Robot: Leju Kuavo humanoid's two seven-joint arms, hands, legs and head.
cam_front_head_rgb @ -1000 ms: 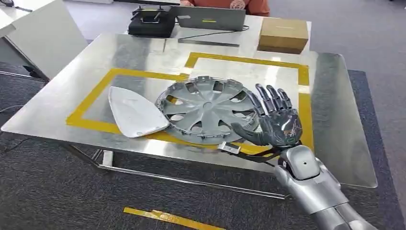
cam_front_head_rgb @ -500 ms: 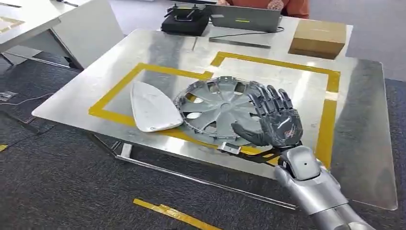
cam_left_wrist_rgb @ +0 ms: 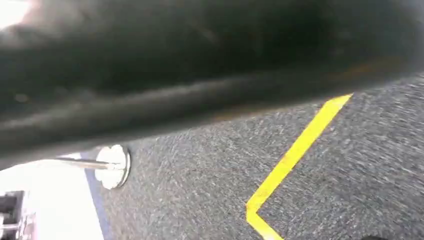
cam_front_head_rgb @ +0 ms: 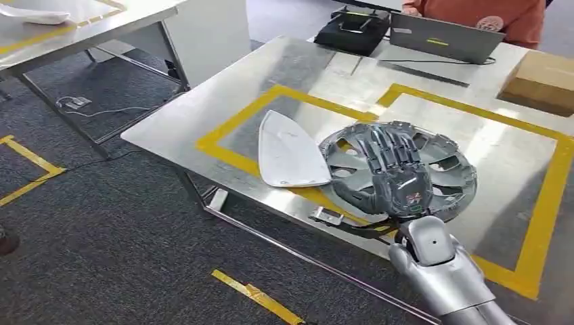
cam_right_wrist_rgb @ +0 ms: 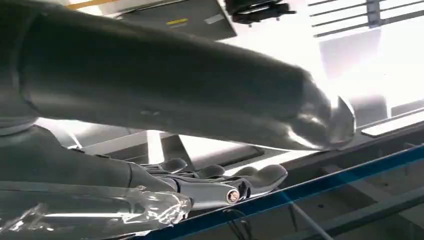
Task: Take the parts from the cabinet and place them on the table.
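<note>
Head cam: high, looking forward and down across the metal table (cam_front_head_rgb: 203, 108), mid-range. Left wrist cam: low, close to the grey carpet (cam_left_wrist_rgb: 350, 175), facing down. Right wrist cam: tight behind the right hand (cam_right_wrist_rgb: 220, 182), near table height. Head and left wrist views share the carpet.

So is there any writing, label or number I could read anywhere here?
None can be read.
Laptop: a yellow strip on the lid, too small to read.
Right hand: small coloured marks on its back, too blurred to read.
Person's orange top: a round emblem, unreadable.
</note>
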